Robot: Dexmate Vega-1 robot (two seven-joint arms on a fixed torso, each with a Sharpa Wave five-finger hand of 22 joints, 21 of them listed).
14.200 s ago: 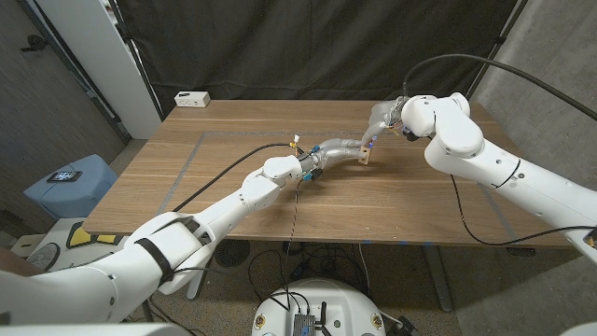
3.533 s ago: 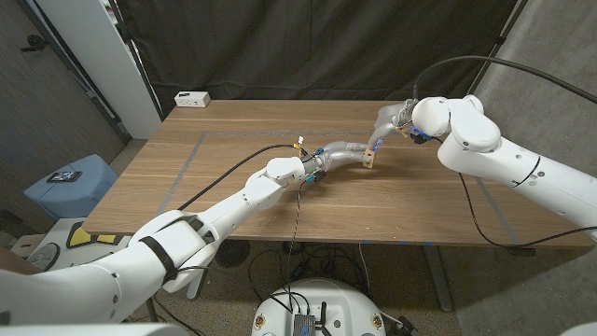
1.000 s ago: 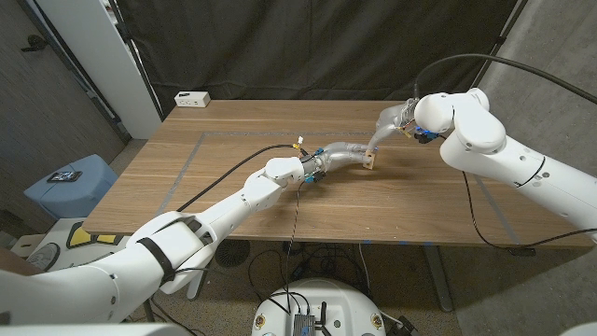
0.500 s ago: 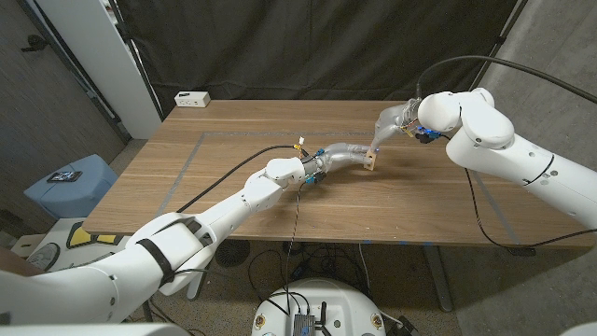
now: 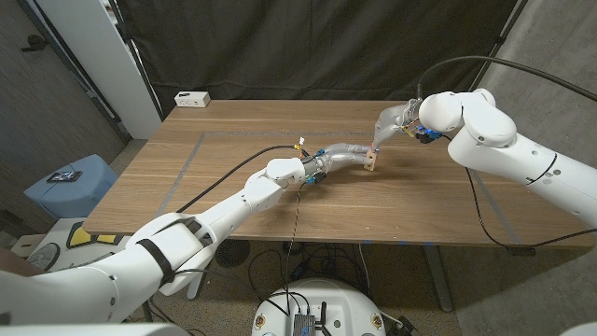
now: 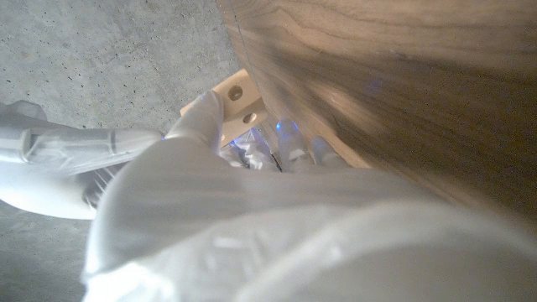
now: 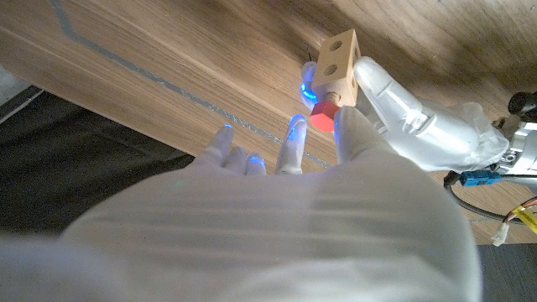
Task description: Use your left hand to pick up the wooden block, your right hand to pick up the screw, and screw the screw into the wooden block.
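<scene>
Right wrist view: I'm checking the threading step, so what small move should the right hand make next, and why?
Probably a small twist of the right hand to turn the red-headed screw further in. Its head stands a little off the end of the wooden block, which the left hand holds above the table; how deep it sits cannot be told.

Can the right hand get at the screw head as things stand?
Likely yes: the right hand already has its fingers at the red screw, which sits at the wooden block held by the left hand.
</scene>
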